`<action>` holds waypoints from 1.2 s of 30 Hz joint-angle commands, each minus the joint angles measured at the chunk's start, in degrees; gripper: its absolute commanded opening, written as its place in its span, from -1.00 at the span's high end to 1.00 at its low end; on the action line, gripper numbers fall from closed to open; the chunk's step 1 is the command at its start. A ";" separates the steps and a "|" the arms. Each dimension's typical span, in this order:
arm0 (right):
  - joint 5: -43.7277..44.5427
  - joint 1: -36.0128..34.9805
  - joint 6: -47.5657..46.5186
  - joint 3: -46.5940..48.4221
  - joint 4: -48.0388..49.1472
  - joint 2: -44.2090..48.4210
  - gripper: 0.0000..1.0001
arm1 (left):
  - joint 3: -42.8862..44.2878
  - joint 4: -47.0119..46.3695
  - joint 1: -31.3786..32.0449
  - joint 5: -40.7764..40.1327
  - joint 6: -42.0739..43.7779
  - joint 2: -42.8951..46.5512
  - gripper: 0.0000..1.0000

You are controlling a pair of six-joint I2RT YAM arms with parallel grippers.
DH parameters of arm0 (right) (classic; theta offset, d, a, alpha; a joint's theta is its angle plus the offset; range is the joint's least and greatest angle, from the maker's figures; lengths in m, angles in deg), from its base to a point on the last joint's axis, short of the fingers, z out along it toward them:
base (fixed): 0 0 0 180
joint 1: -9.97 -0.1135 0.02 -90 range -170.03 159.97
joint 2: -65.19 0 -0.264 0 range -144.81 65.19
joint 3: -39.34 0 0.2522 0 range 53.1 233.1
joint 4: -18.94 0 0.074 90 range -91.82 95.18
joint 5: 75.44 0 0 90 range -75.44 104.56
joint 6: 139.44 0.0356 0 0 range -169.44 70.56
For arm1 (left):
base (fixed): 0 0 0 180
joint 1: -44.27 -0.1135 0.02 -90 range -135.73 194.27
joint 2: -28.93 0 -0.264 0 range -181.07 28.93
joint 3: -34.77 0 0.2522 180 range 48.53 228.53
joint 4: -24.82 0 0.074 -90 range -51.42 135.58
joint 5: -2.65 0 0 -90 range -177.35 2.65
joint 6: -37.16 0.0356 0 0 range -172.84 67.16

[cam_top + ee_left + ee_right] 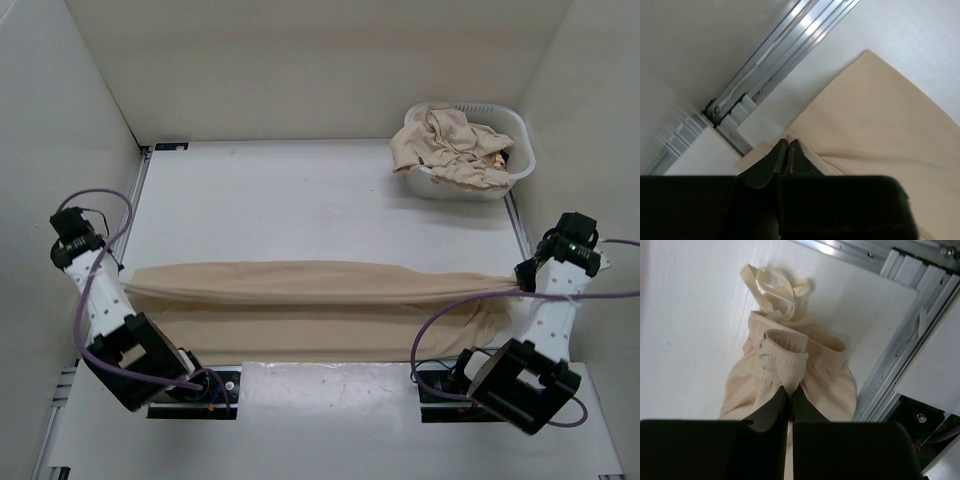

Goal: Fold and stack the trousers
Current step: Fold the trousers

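Near edge of the worktop (300, 200): both arm bases, a purple cable (450, 312) looped off each. Just beyond them, one pair of trousers (320, 292), beige, drawn out long from left to right between the two arms, held up off the worktop with a lengthwise crease along the upper half. Left end effector (786, 146): fingers pressed together, clamped on the very tip of the cloth's left end, close to the worktop's left side. From the left wrist, smooth fabric fanning away from the pinch, an aluminium rail (790, 40) along the worktop edge just beside it. Right end effector (790, 392): fingers likewise together, clamped on a gathered, ribbed band at the cloth's right end, near the right-hand rail. Cloth narrowed to a point at that grip in the top view, a looser flap spread toward the near edge below it. From the right wrist, a drawstring (775, 287) loose over the white surface just past the bunched band. Farther back, bare white worktop. At the far right corner, well apart from the stretched pair, a white laundry basket (520, 135) heaped with more crumpled beige garments (450, 145), one fold draped over its left rim.
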 commanded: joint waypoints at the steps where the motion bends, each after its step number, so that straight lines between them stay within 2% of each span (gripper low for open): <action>1: -0.54 0.15 0.26 -4.94 -2.16 5.93 1.00 | -7.15 -4.00 -2.09 -0.32 0.03 6.93 0.72; 5: -1.06 0.86 0.79 -8.65 -1.55 7.09 1.00 | -10.34 -7.34 -4.46 1.08 0.03 7.56 0.72; 9: -1.59 3.66 1.85 -8.04 -2.94 7.61 1.00 | -3.68 -7.87 -8.15 3.10 0.03 5.44 0.72; 15: 0.25 4.28 2.99 -9.35 -6.11 11.83 1.00 | -3.04 -7.87 -14.39 7.57 0.03 4.91 0.72; 22: 6.12 4.90 4.13 -1.44 -10.85 11.22 1.00 | 1.52 -7.87 -16.32 9.52 0.03 6.31 0.72; 30: 9.74 5.43 7.82 -13.91 -11.39 15.79 1.00 | -11.29 -7.87 -21.60 8.91 0.03 11.76 0.72; 36: 13.34 5.95 12.47 -13.83 -13.93 15.79 1.00 | -15.60 -7.87 -23.54 6.98 0.03 11.77 0.72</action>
